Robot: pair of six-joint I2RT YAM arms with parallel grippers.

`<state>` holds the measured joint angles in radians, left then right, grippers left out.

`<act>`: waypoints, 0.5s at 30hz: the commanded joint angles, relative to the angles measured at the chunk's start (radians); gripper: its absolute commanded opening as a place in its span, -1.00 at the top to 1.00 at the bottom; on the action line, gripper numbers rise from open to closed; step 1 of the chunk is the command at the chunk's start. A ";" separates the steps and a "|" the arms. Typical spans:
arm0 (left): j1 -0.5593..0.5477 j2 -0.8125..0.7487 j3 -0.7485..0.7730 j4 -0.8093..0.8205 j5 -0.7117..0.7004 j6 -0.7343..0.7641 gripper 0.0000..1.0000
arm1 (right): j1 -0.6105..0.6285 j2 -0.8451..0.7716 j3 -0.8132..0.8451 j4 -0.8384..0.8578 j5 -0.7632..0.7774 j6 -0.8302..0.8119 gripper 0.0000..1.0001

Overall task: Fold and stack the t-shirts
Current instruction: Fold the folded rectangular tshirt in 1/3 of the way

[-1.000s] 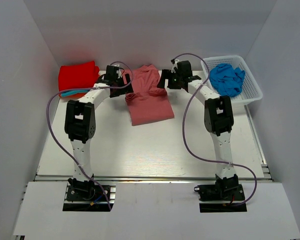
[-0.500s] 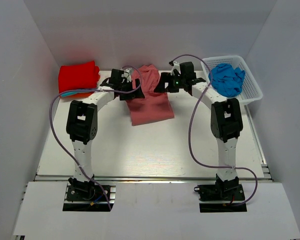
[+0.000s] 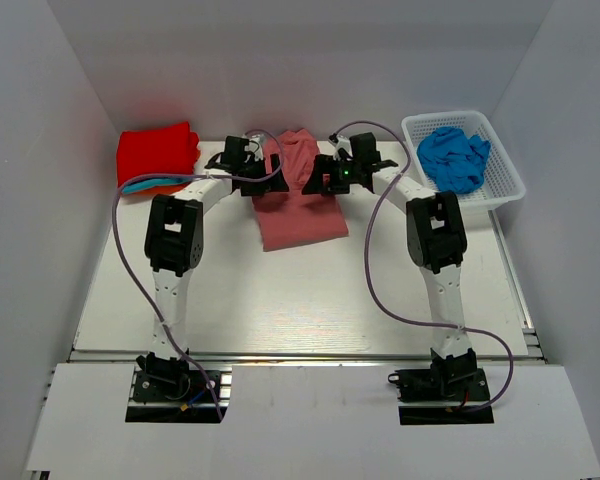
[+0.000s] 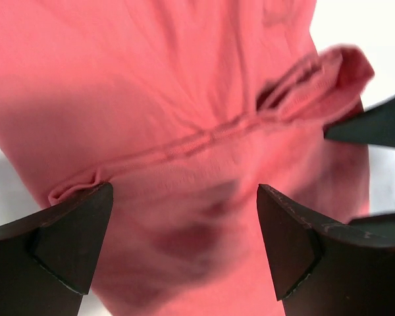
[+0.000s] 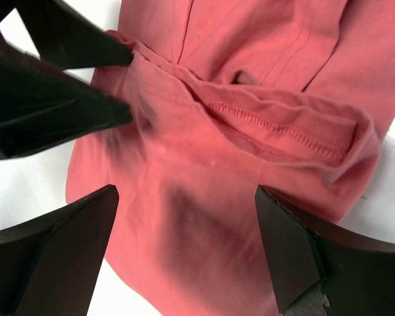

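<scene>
A dusty rose-red t-shirt point(image 3: 298, 205) lies partly folded at the back middle of the table, its far part bunched. My left gripper point(image 3: 265, 178) hangs open over its left edge; in the left wrist view the shirt point(image 4: 184, 131) fills the gap between the fingers point(image 4: 59, 243). My right gripper point(image 3: 318, 180) hangs open over its right edge; the right wrist view shows the shirt's hemmed fold point(image 5: 276, 125) and the left gripper's fingers point(image 5: 59, 72) opposite. A folded bright red shirt point(image 3: 157, 152) lies on a turquoise one point(image 3: 145, 186) at the back left. A bright blue shirt point(image 3: 454, 157) lies crumpled in the basket.
A white lattice basket point(image 3: 508, 180) stands at the back right. White walls close in the left, right and back sides. Both arms reach toward the back middle, their cables looping over the table.
Both grippers have moved inward to the rose-red shirt's far part and now face each other across it. The shirt's near folded half has not moved.
</scene>
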<state>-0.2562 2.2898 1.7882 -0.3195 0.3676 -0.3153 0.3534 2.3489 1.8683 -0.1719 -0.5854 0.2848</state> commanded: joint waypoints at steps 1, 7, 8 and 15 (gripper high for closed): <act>0.017 0.020 0.104 0.028 -0.035 0.004 -1.00 | -0.004 0.029 0.063 -0.015 0.022 0.002 -0.80; 0.017 0.074 0.197 -0.026 -0.055 0.004 -1.00 | -0.007 0.012 0.081 -0.061 0.074 -0.038 -0.80; 0.017 0.062 0.197 -0.038 -0.055 0.004 -1.00 | -0.005 0.006 0.081 -0.061 0.076 -0.044 -0.80; -0.003 -0.249 0.033 -0.058 -0.133 0.065 -1.00 | -0.013 -0.134 0.011 -0.060 0.122 -0.084 -0.80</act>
<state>-0.2447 2.2993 1.8706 -0.3649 0.2913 -0.2951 0.3527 2.3569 1.8938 -0.2409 -0.4885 0.2436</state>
